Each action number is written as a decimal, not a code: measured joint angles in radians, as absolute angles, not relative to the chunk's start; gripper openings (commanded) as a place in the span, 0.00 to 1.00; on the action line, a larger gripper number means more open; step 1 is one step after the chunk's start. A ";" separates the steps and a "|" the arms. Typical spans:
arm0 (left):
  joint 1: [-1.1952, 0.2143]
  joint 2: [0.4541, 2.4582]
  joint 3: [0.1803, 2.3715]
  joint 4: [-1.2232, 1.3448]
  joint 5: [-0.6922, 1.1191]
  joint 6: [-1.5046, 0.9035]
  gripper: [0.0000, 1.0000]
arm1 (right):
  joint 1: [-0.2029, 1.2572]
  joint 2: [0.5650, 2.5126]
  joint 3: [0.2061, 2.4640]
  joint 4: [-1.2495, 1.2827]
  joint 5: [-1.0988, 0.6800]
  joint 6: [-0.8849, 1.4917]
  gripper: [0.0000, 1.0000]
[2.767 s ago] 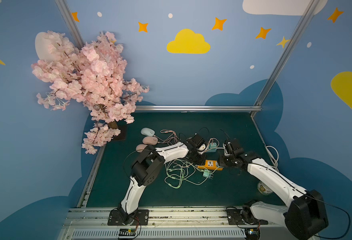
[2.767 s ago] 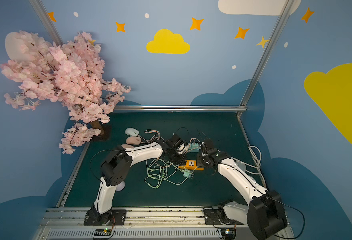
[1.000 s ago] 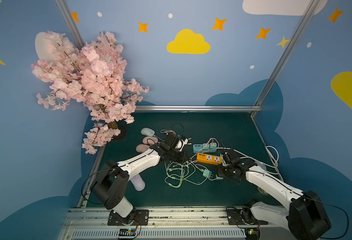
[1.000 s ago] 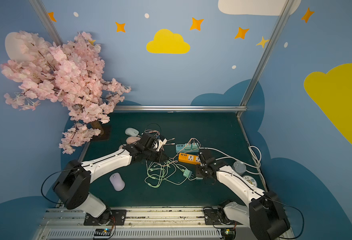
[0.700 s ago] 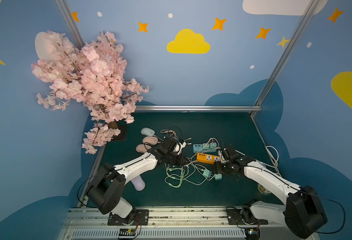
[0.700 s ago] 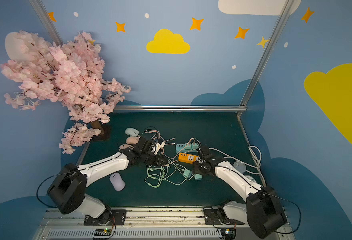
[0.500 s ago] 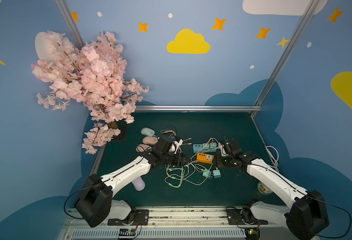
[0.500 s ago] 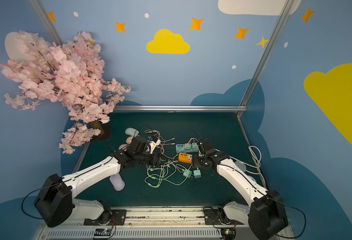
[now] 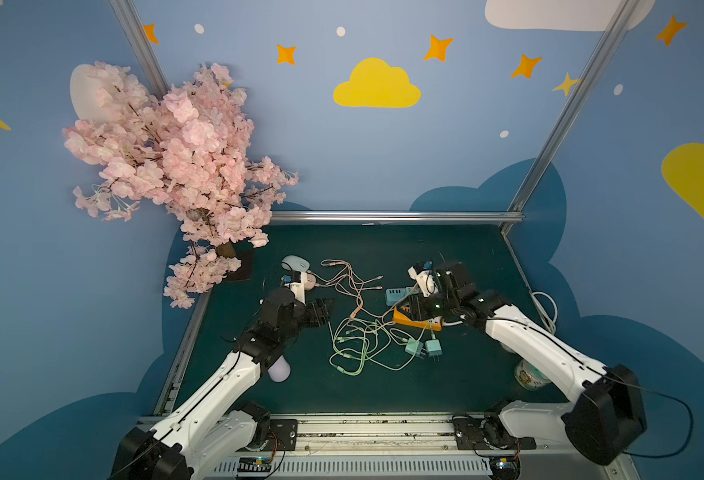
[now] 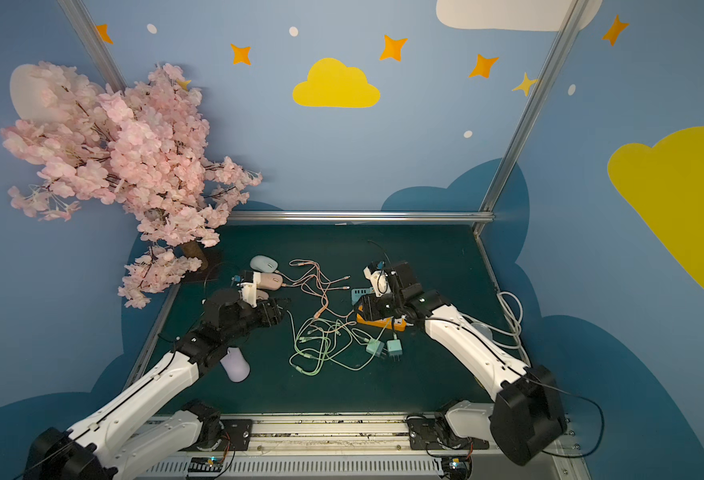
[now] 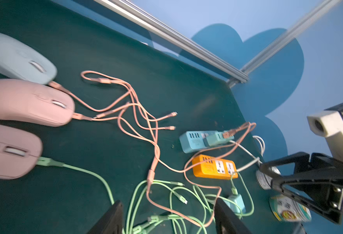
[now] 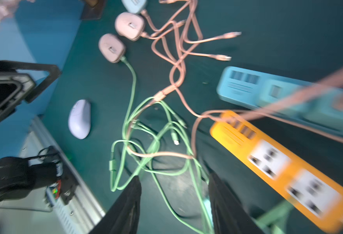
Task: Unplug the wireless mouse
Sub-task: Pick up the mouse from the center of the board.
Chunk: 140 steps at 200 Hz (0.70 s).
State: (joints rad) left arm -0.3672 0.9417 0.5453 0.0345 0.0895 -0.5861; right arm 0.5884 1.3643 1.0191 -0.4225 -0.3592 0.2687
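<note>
Three mice lie in a row at the mat's far left, each with a cable in its front. The light blue mouse (image 11: 14, 58) and a pink mouse (image 11: 27, 103) each take a pink cable (image 11: 134, 105). The other pink mouse (image 11: 6, 151) takes a green cable (image 11: 45, 162). A lavender mouse (image 9: 279, 370) (image 12: 79, 118) lies apart with no cable, by the left forearm. My left gripper (image 9: 325, 307) (image 11: 168, 218) is open over the cable tangle, right of the mice, holding nothing. My right gripper (image 9: 410, 307) (image 12: 174, 206) is open above the green strands, beside the orange power strip (image 12: 278, 168).
A light blue power strip (image 9: 398, 295) lies behind the orange one. Two teal plug adapters (image 9: 423, 347) rest on the mat near the green cable loops (image 9: 354, 345). A can (image 9: 529, 376) stands under the right arm. A pink blossom tree (image 9: 176, 166) fills the far left corner.
The left gripper has opened and moved left, toward the mice. The right gripper has moved a little to the left, by the orange strip.
</note>
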 measured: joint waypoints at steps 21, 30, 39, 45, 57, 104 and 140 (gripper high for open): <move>-0.327 0.931 0.524 0.061 0.047 -0.617 0.81 | 0.647 1.503 1.118 -0.420 -0.429 0.250 0.53; -0.322 0.928 0.520 0.063 0.032 -0.628 0.82 | 0.674 1.566 1.170 -0.423 -0.451 0.239 0.53; -0.321 0.926 0.518 0.062 0.020 -0.637 0.83 | 0.701 1.627 1.229 -0.432 -0.470 0.224 0.52; -0.321 0.923 0.518 0.060 0.010 -0.644 0.84 | 0.717 1.670 1.271 -0.439 -0.481 0.214 0.52; -0.321 0.912 0.517 0.053 -0.012 -0.660 0.85 | 0.743 1.755 1.357 -0.448 -0.500 0.194 0.51; -0.321 0.704 0.515 -0.012 -0.121 -0.720 0.89 | 0.805 2.085 1.676 -0.513 -0.560 0.112 0.48; -0.320 0.556 0.515 -0.073 -0.139 -0.715 0.89 | 0.809 2.280 1.849 -0.572 -0.601 0.098 0.47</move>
